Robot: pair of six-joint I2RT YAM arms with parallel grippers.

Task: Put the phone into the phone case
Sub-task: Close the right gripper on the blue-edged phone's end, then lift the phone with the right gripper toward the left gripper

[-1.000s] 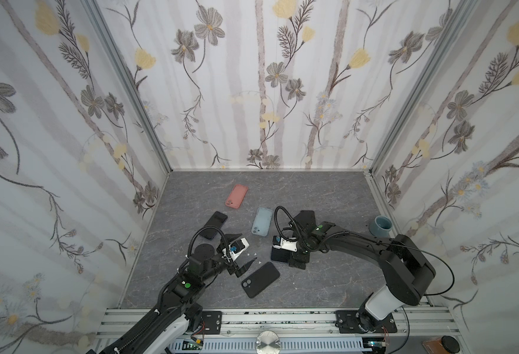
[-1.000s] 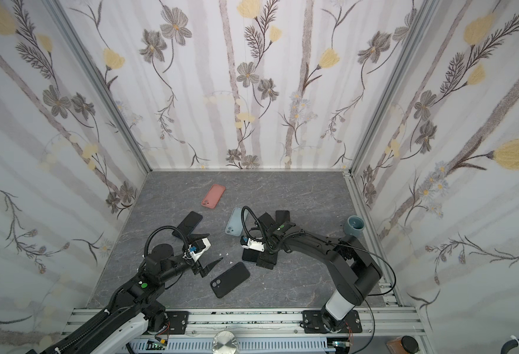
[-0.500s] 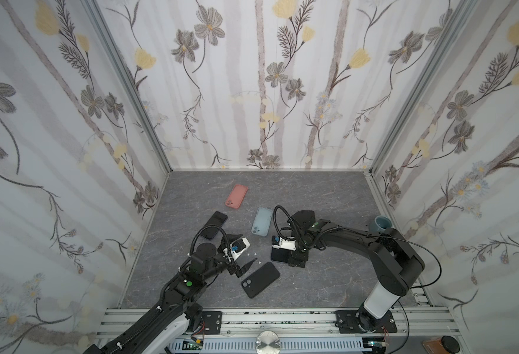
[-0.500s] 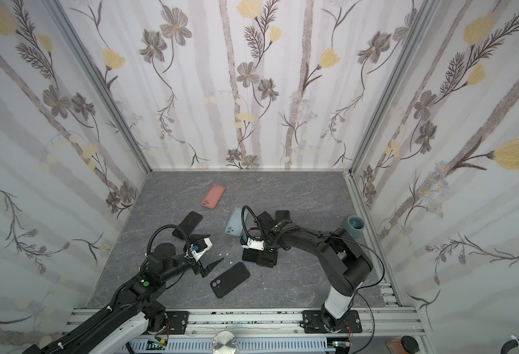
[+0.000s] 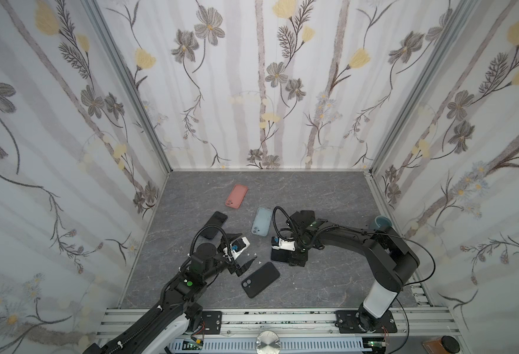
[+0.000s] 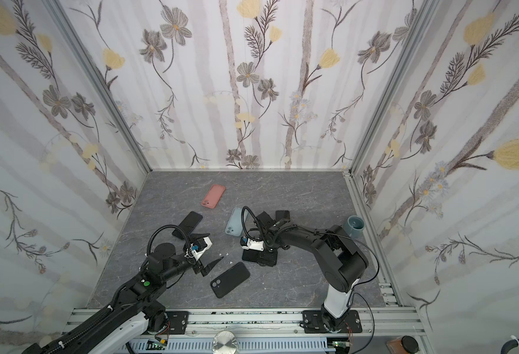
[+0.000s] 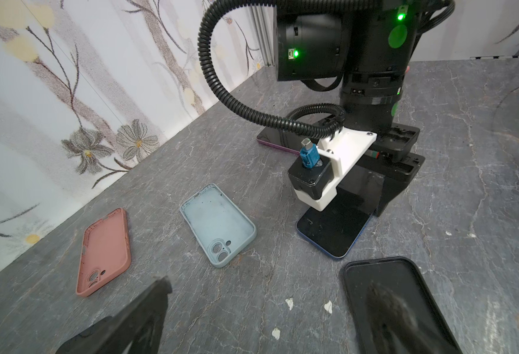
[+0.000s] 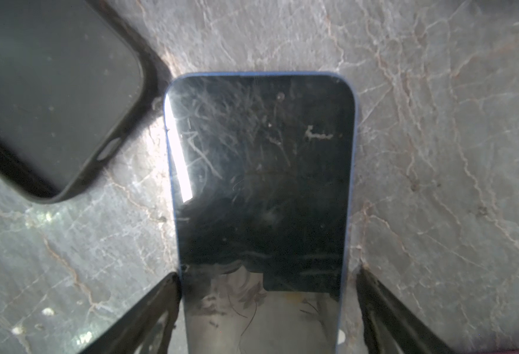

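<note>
Phone [image 8: 261, 184]: blue rim, scratched black screen, face-up.

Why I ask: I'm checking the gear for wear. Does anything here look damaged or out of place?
Yes. Small white chips lie on the table beside the black case, like broken-off debris. The blue-edged phone has a scratched, smudged screen. Nothing else stands out.

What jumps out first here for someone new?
The right gripper is low near centre, its open jaws straddling a blue-edged phone lying screen up. Beside it lies an empty black phone case, with a light-blue case and a pink case farther back. The left gripper hovers open near the black one.
</note>
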